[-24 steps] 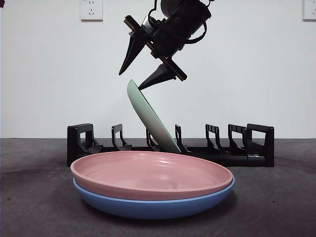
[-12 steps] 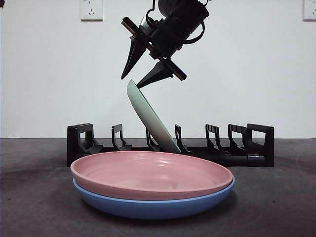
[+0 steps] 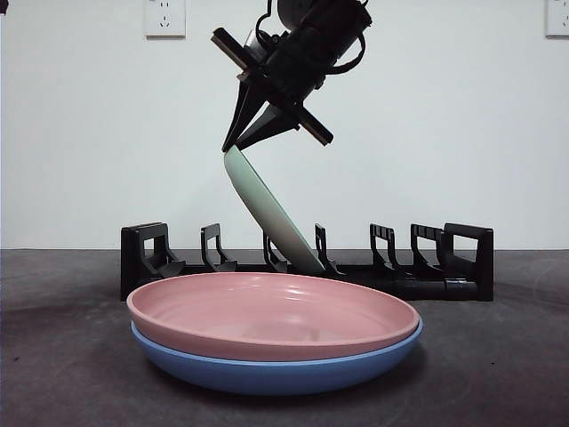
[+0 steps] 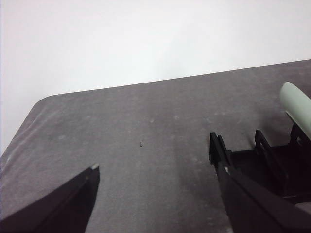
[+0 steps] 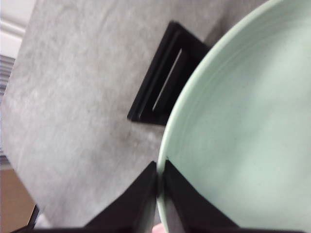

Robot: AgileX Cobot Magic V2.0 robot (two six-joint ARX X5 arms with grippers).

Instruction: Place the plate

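The right gripper (image 3: 238, 142) pinches the top rim of the smooth, round green plate (image 3: 267, 213), which leans in the black slotted rack (image 3: 400, 267). Before the rack, a glossy pink plate (image 3: 267, 311) nests in a blue one (image 3: 267, 374). The left gripper (image 4: 155, 194) hangs wide open beside the rack, empty.

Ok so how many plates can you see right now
3. A green plate leans in the black rack, its top rim pinched by the right hand. A pink plate sits stacked on a blue plate in front. None appear hidden.

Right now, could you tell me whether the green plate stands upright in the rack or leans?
Leaning. The green plate tilts with its foot in the rack, and the right claw is shut on its top rim.
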